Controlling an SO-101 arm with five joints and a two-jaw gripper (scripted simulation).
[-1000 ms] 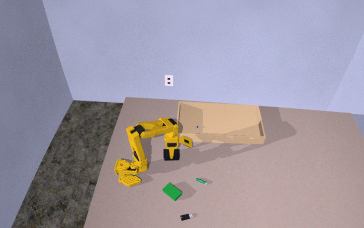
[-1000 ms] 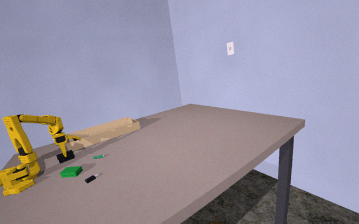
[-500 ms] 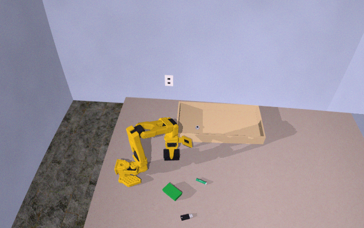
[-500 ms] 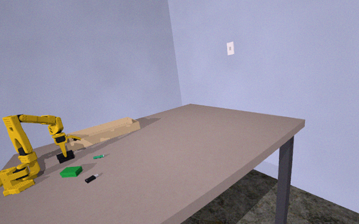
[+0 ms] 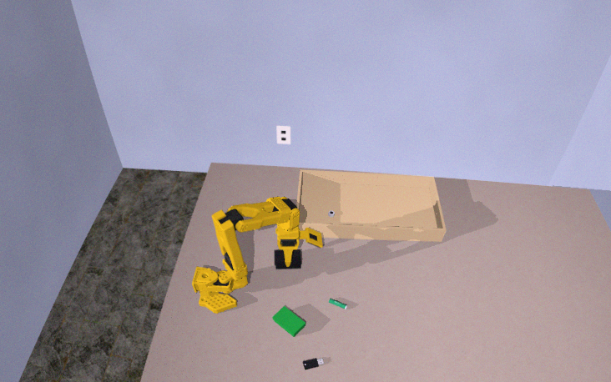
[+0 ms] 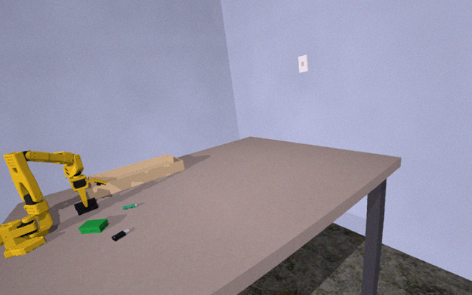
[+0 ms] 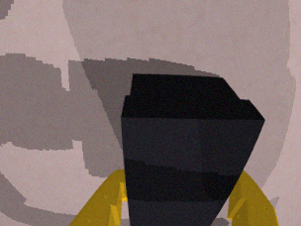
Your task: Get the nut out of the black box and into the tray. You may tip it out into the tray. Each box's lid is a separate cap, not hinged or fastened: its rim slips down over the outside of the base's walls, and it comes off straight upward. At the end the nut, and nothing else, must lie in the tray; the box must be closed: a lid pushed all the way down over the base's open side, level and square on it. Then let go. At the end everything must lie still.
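Nut (image 5: 330, 213) lies in the tray (image 5: 382, 233) (image 6: 155, 172), between 1 and 2 o'clock of the gripper (image 5: 288, 259) (image 6: 86, 203) (image 7: 178, 198) in the top view, the near wall between them; the jaws are closed on the black box (image 5: 296, 260) (image 6: 93, 206) (image 7: 188, 149). Around them sit a green box (image 5: 289, 321) (image 6: 93, 226) at 6 o'clock, a green-and-white stick (image 5: 337, 303) (image 6: 129, 206) between 4 and 5, and farthest, a USB stick (image 5: 311, 363) (image 6: 120, 235) near 6.

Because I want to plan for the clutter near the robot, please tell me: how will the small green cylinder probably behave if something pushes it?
The green cylinder looks slim and round, lying on its side, so a sideways push would probably make it roll. Its straight, smooth outline suggests it is stiff. Being so small beside the green box, it is likely light.
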